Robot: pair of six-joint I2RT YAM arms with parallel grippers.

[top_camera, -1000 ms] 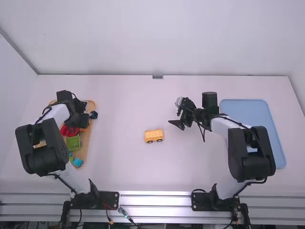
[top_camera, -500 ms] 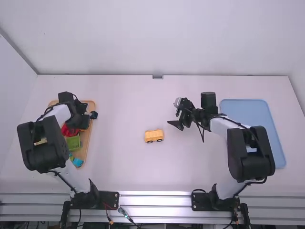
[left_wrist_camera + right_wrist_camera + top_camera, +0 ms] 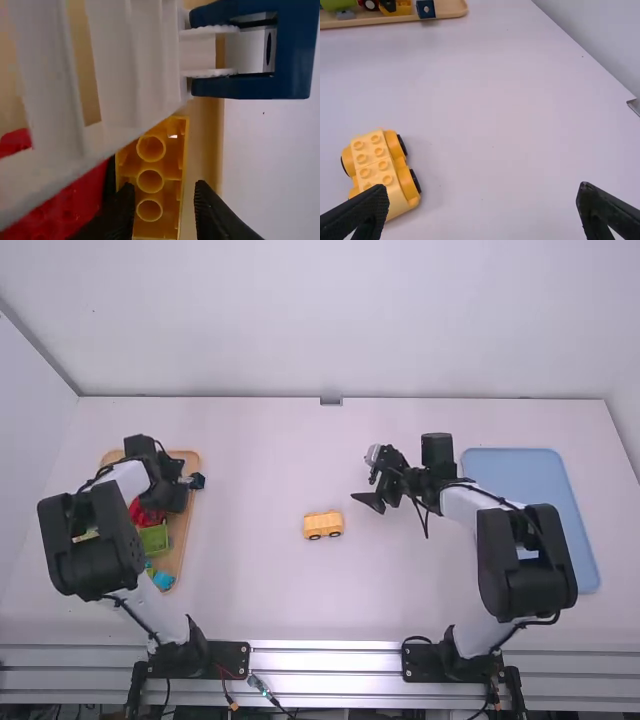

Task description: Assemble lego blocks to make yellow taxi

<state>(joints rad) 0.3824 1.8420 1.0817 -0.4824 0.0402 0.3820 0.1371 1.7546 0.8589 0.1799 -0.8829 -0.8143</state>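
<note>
My left gripper is over the wooden tray at the left. In the left wrist view, that gripper has its fingers apart, with an upturned orange-yellow brick lying between and beyond the tips. Around the middle of the table stands a yellow wheeled car base. To its right and farther back, my right gripper is over bare table. The right wrist view has the right gripper wide apart and holding nothing, and the studded car base beyond its left finger.
The wooden tray also holds red bricks, a green one and a blue one. A white piece and a dark blue piece are close to the left camera. A light blue tray lies at the right.
The left arm has shifted slightly right over the tray, and its gripper now covers the orange piece visible there earlier. The right arm has barely moved; the car base is where it was.
</note>
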